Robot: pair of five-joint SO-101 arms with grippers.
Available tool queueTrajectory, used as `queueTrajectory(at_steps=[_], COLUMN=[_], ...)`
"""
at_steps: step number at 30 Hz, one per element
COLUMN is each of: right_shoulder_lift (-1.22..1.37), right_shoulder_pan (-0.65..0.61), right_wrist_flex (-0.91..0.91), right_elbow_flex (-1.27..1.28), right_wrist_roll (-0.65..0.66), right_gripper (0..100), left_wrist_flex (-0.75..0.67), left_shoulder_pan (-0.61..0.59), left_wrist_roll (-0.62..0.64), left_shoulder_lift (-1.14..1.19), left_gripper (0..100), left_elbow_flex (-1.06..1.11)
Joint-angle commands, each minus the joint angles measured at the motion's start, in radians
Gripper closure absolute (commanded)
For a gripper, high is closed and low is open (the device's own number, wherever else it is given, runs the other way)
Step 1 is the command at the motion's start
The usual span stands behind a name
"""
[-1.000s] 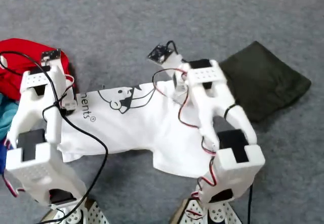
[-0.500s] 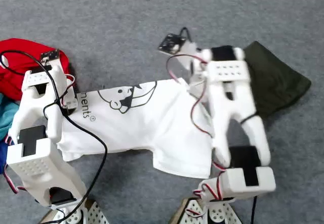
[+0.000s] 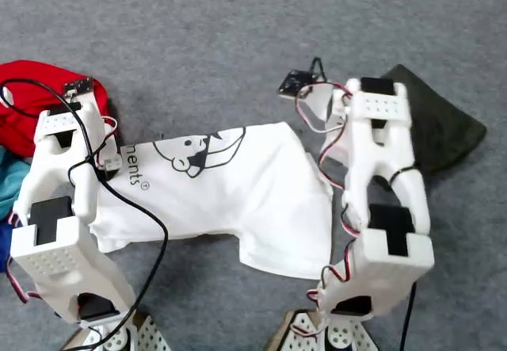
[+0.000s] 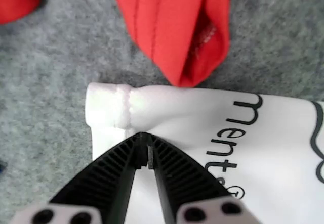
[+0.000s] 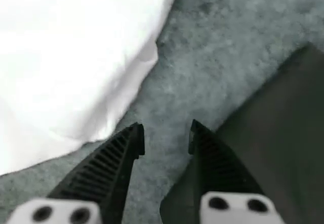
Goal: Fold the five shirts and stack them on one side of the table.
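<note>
Left end effector (image 4: 145,152) pinches white shirt (image 4: 177,114); right end effector (image 5: 166,129) gapes over table (image 5: 228,42).

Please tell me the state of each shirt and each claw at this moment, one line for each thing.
white shirt: laid out flat, folded in half lengthwise, not yet fully folded
dark shirt: folded, lying flat
red shirt: unfolded, bunched up
teal shirt: unfolded, bunched beside the red shirt
left claw: shut on the white shirt's edge
right claw: open, empty, between the white shirt and the dark shirt
</note>
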Motion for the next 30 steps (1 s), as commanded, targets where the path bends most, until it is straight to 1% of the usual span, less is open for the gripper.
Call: queueTrajectory(at_steps=[1,10,19,21,26,30], right_shoulder_lift=[0.031,0.044,0.05,0.051,0.053,0.113], right_shoulder_pan=[-0.039,-0.068,-0.173,-0.176,-0.171,-0.139], right_wrist_flex=[-0.041,-0.026,-0.043,-0.068,-0.098,-0.157], right_elbow_flex=[0.01,0.016,0.068,0.07,0.07,0.061], right_wrist_roll=[0.012,0.012,0.002,-0.02,-0.026,-0.025], right_gripper=[84.2,84.1,83.9,83.9,84.2,84.3], left_wrist_flex=[-0.025,-0.025,-0.025,-0.025,-0.025,-0.025], left_shoulder_pan=[0.006,0.006,0.005,0.005,0.005,0.005], left_wrist_roll=[0.003,0.003,0.003,0.003,0.003,0.003], left_shoulder_lift=[0.012,0.012,0.012,0.012,0.012,0.012], left_gripper=[98,98,98,98,98,98], left_elbow_flex=[-0.031,-0.031,-0.031,-0.031,-0.031,-0.031])
